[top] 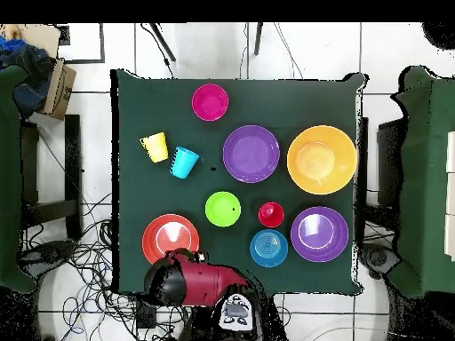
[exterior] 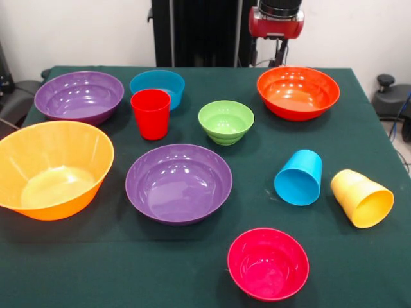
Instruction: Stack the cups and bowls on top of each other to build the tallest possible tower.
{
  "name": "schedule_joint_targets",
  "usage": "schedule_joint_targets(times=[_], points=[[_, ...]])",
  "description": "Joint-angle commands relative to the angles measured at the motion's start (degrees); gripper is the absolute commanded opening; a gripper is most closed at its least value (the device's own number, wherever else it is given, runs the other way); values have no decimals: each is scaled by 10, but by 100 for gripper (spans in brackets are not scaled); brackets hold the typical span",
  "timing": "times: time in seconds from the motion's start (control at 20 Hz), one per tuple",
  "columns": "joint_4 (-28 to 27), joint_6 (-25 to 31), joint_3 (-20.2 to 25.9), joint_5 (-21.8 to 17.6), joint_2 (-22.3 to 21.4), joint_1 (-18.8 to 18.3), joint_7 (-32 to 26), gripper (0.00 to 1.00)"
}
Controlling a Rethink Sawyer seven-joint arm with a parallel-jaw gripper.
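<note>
A green cloth (exterior: 192,269) covers the table; a cardboard box (top: 59,87) sits upper left, cables (top: 84,266) lower left

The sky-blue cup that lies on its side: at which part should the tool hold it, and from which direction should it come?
The sky-blue cup lies tipped, its open mouth facing the camera in the front view, beside the yellow cup. Probably best to come from straight above and close across its round side wall near the middle. The rim is not facing up, so a rim grip looks harder.
</note>
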Motion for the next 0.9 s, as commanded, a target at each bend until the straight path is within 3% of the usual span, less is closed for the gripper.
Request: schedule_joint_targets(times=[0.05, 0.45, 0.9], points=[[-43, -1, 11, -26, 27, 20, 60, 100], [-54, 17, -5, -30, 27, 38, 56, 100], [-19, -46, 4, -4, 36, 30, 110, 100]])
